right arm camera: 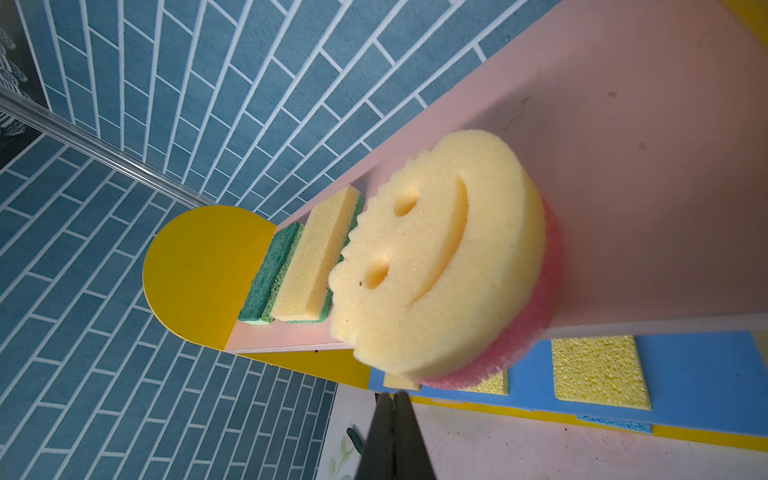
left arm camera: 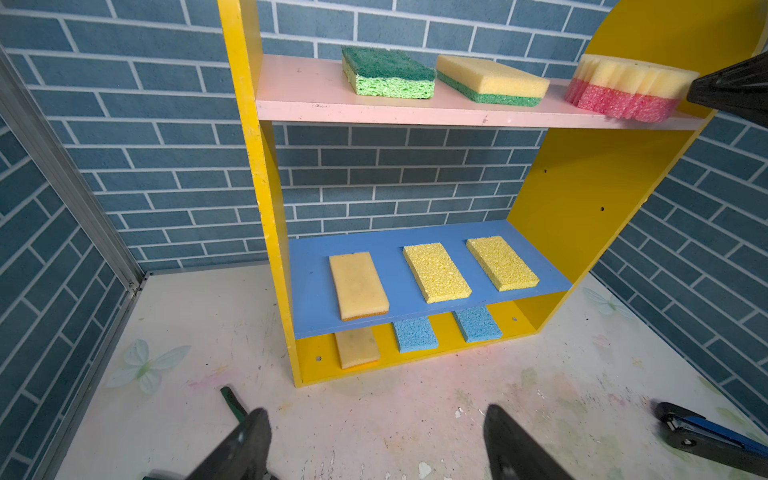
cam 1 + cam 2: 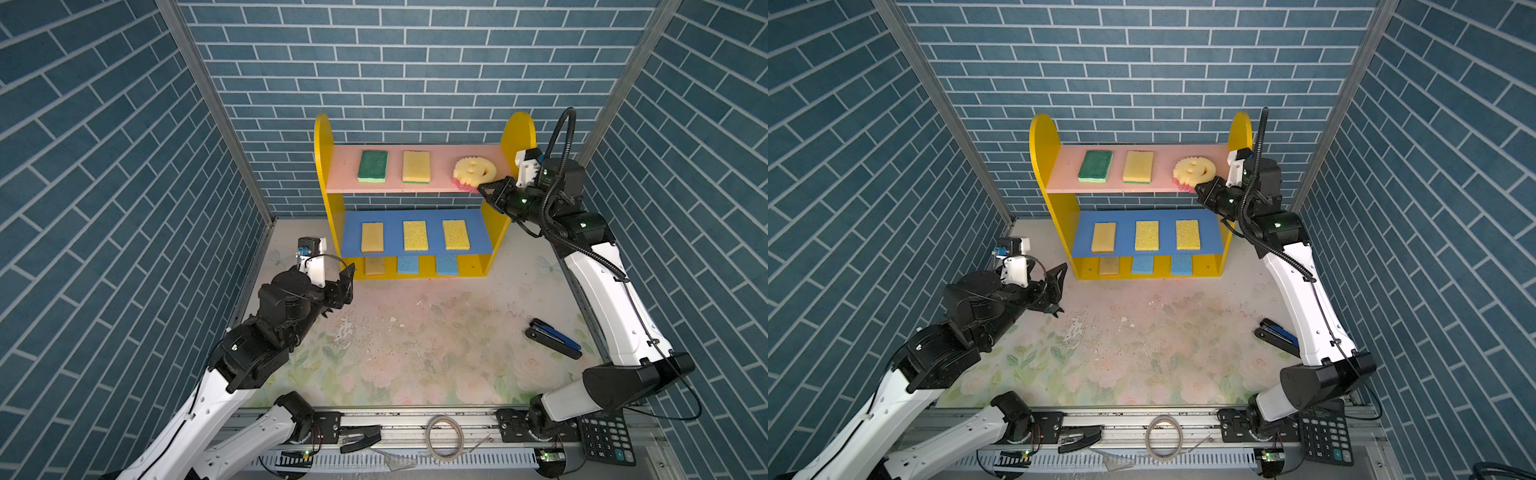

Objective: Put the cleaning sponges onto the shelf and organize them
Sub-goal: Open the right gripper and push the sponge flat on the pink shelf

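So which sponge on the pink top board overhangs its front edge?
The round yellow smiley-face sponge with pink underside, rightmost; the green-topped sponge and yellow rectangular sponge sit fully on the board.

We see the shelf point(image 3: 1043, 141) carrying three sponges point(image 3: 1146, 235) on each board; the round smiley sponge point(image 3: 1194, 169) sits at the pink top board's point(image 3: 1065, 176) right end, the right gripper point(image 3: 1200, 191) closed just beside it, while the left gripper point(image 3: 1061, 289) hangs spread above the table point(image 3: 1142, 357)
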